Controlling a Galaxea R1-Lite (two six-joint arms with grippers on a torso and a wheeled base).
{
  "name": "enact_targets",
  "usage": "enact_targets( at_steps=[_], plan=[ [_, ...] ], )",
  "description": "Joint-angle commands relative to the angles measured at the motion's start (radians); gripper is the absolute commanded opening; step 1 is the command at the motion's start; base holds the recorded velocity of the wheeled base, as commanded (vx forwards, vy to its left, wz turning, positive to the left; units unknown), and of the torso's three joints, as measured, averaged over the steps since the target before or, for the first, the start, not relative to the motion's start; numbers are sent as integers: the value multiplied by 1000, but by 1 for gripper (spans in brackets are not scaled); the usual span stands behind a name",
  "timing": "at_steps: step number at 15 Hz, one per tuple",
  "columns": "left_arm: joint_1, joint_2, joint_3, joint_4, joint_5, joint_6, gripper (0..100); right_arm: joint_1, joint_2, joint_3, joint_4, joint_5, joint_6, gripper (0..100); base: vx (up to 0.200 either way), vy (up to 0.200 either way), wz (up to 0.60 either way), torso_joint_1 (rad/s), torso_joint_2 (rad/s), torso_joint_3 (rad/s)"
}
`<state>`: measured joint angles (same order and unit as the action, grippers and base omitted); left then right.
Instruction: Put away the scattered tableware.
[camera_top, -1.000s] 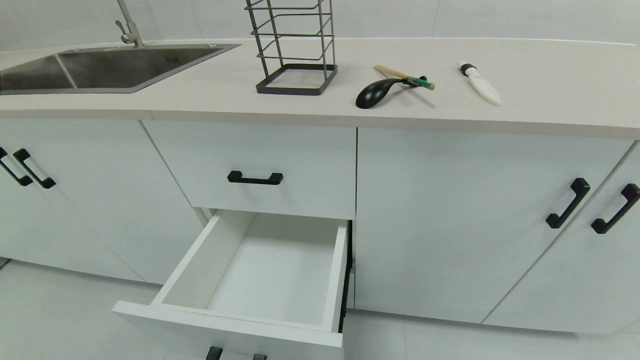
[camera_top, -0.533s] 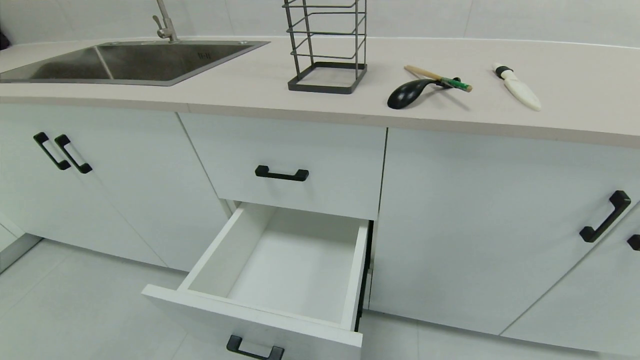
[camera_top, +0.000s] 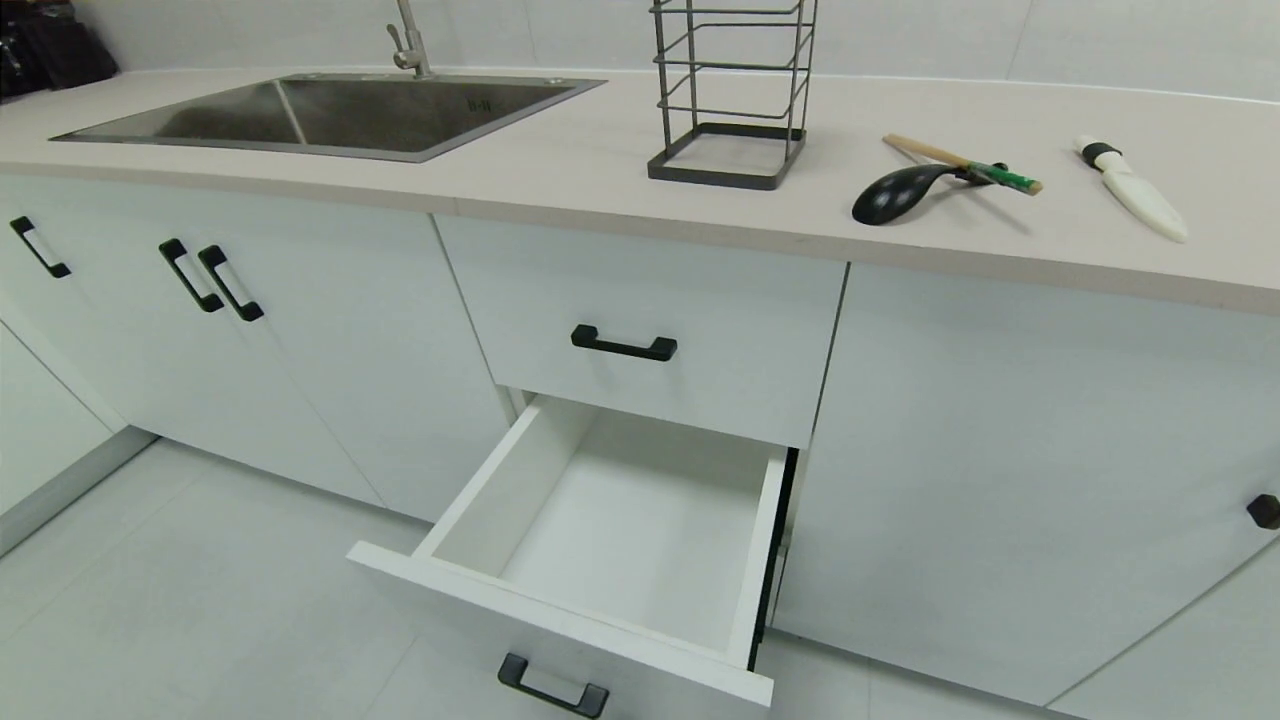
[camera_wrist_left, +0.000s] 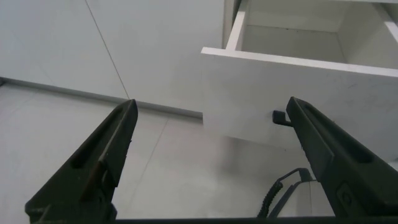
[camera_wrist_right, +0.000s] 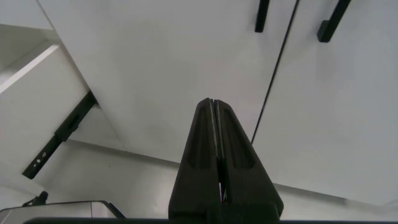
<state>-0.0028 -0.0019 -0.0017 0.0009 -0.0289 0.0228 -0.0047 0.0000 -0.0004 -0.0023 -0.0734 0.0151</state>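
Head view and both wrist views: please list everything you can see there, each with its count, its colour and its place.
spoon: one, black, on the countertop, right of the rack
chopsticks: count unclear, wood with a green band, lying across the spoon's handle
sheathed knife: one, white with a black band, farthest right on the countertop
wire rack: one, dark grey, upright above the drawers
sink: one, steel, left in the countertop
tap: one, metal, behind the sink
countertop: one, beige
closed drawer: one, white, upper
open drawer: one, white, lower, pulled out
cabinet doors: several, white, beside the drawers
left gripper: black, open, before the open drawer's front
right gripper: black, shut, facing cabinet doors
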Motion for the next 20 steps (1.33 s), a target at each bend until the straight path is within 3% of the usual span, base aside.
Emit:
enact_targets(
  at_steps=[1,6,9,16,20],
  plan=[
    [0,2,0,-1,1,-3,100,0,0,0,-1,0,0,0,200,0,0,2,2,7],
    [0,2,0,-1,1,-6,100,0,0,0,1,1,-1,0,40,0,0,0,0,0],
    [0,2,0,-1,1,-30,100,0,0,0,1,1,-3,0,0,0,0,0,0,0],
    [0,2,0,-1,3,-32,100,0,0,0,1,1,-3,0,0,0,0,0,0,0],
    [1,2,0,-1,3,-32,100,0,0,-1,1,1,-6,0,0,0,0,185,-97,-74]
  ],
)
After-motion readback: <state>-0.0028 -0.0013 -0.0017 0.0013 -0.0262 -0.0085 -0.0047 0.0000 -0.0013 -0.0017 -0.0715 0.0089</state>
